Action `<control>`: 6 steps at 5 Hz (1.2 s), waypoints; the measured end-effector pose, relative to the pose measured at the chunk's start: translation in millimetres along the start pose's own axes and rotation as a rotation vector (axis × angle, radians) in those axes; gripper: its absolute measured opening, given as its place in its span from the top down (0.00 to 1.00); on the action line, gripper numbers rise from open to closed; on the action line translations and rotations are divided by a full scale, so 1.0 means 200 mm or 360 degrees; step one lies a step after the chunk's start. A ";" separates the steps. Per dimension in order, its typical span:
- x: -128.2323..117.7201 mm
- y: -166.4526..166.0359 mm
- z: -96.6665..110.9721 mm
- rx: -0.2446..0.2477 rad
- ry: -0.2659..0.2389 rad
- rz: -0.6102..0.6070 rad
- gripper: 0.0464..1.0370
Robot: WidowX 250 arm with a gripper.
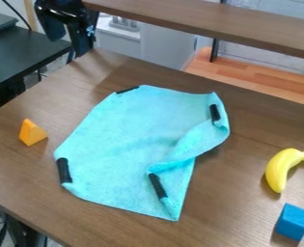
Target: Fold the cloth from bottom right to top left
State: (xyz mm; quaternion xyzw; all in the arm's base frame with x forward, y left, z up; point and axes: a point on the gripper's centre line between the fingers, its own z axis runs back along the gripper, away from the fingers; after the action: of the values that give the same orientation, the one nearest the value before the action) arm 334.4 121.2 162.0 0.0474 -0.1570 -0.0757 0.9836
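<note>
Cloth of turquoise fabric [125, 140] lies on the brown wooden table [22, 171], its right side partly turned over. My black gripper [82, 36] is at upper left; how wide it stands, I cannot tell.

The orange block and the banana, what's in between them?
The blue-green cloth lies between the orange block and the banana, as the camera view shows.

fuzzy matt cloth [125, 140], smooth wood-grain table [244, 212]
</note>
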 end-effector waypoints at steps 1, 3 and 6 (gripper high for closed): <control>-0.02 -0.03 -0.06 -0.0053 0.0045 0.0012 0.04; -0.10 -0.47 -0.25 -0.0422 0.0097 0.0164 0.04; -0.26 -0.89 -0.31 -0.0235 -0.0198 0.0954 0.04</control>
State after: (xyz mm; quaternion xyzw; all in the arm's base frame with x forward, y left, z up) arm 282.2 -41.9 66.1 -0.0772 -0.2179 0.2038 0.9513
